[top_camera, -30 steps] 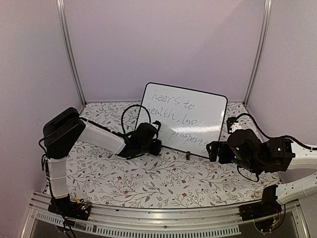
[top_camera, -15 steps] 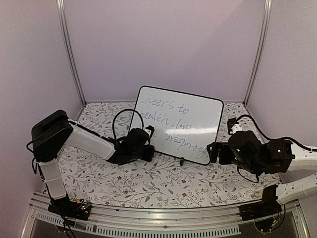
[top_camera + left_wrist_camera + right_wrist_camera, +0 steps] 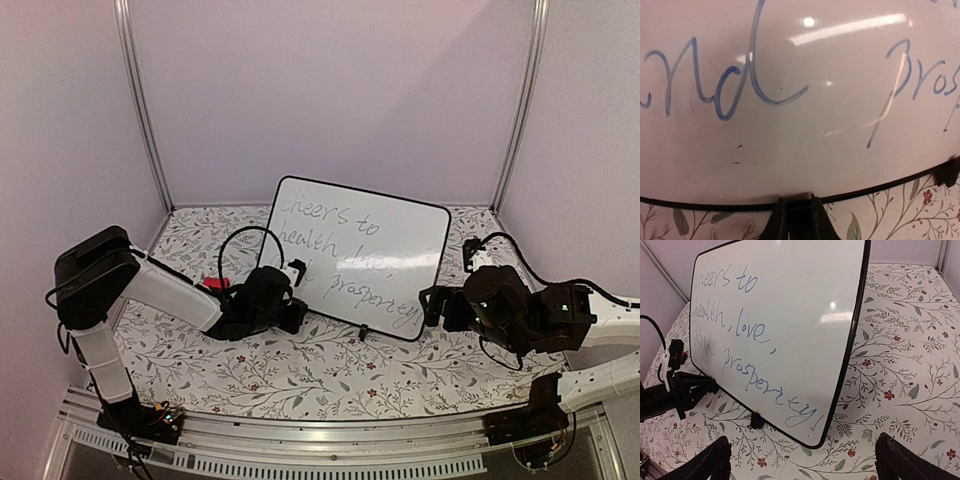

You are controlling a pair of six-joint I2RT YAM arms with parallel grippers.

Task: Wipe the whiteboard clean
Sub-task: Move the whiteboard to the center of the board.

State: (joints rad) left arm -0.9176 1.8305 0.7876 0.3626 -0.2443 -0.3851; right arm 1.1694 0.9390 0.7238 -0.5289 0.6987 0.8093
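Whiteboard [image 3: 805, 290]: "love", "prosperity!", perhaps "cheers to"

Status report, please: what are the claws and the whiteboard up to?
Left gripper shut on whiteboard, lower rim. Right gripper open, beside its lower right corner. Writing unerased. Nothing across its face.

One whiteboard [image 3: 380, 250]; one red block [image 3: 213, 283]; two grippers: left gripper [image 3: 799, 201], right gripper [image 3: 432, 305].
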